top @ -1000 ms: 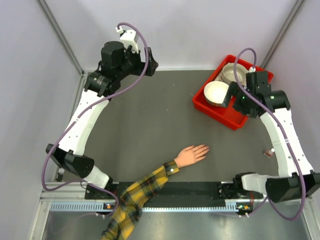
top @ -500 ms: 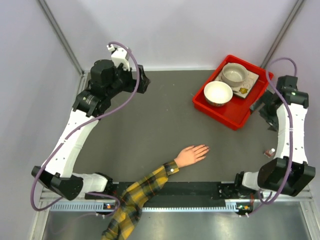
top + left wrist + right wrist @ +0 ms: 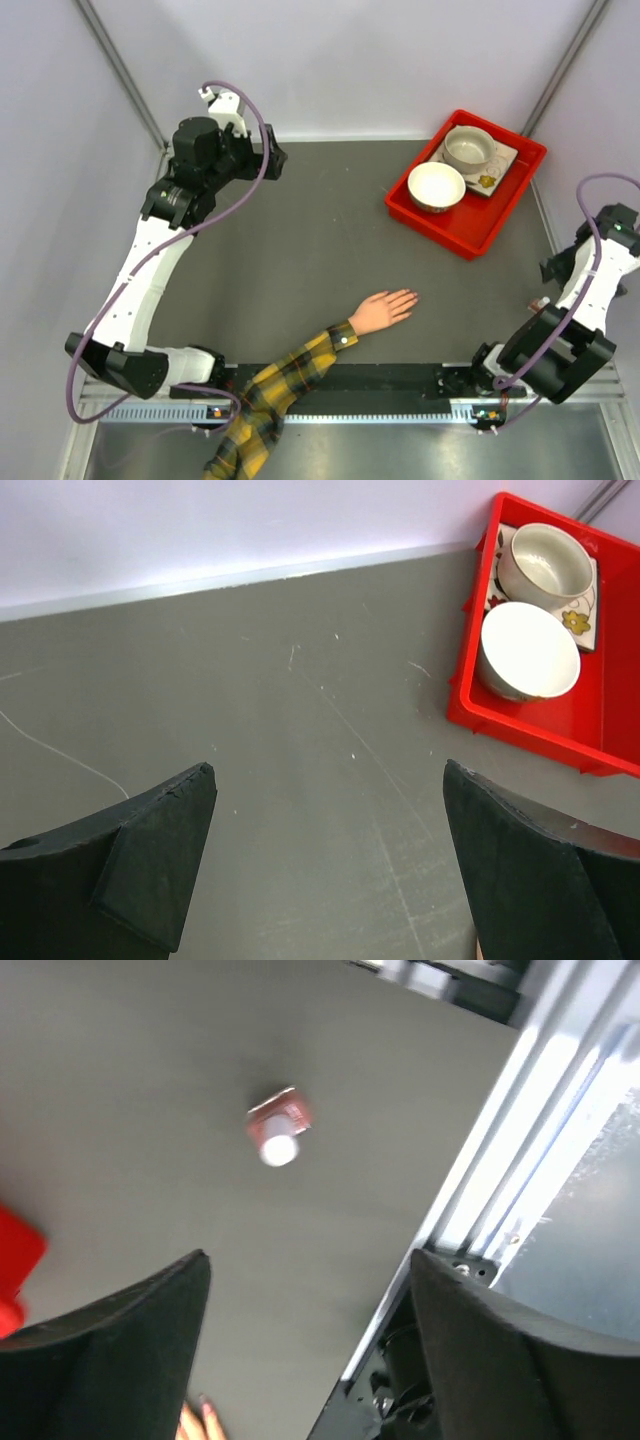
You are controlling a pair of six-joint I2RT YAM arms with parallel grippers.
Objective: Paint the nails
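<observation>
The pale mannequin hand (image 3: 383,310) lies palm down near the table's front, its yellow plaid sleeve (image 3: 280,390) running to the near edge. Its nails (image 3: 412,296) point right and are too small to make out. The tips of two of the hand's fingers (image 3: 195,1422) show in the right wrist view. A small dark-red polish bottle (image 3: 278,1132) with a white cap stands at the right edge; from above the bottle (image 3: 541,301) is half hidden by the right arm. My right gripper (image 3: 305,1260) hovers open above and beside it, holding nothing. My left gripper (image 3: 275,160) hangs open and empty at the far left, far from the hand.
A red tray (image 3: 470,240) at the back right holds a white bowl (image 3: 436,186) and a cup (image 3: 468,148) on a flowered plate. The same tray (image 3: 560,735) shows in the left wrist view. A metal rail (image 3: 490,1200) borders the table close to my right gripper.
My right arm has swung from over the red tray to the right edge, down toward the bottle. My left arm has drawn back a little to the left.
</observation>
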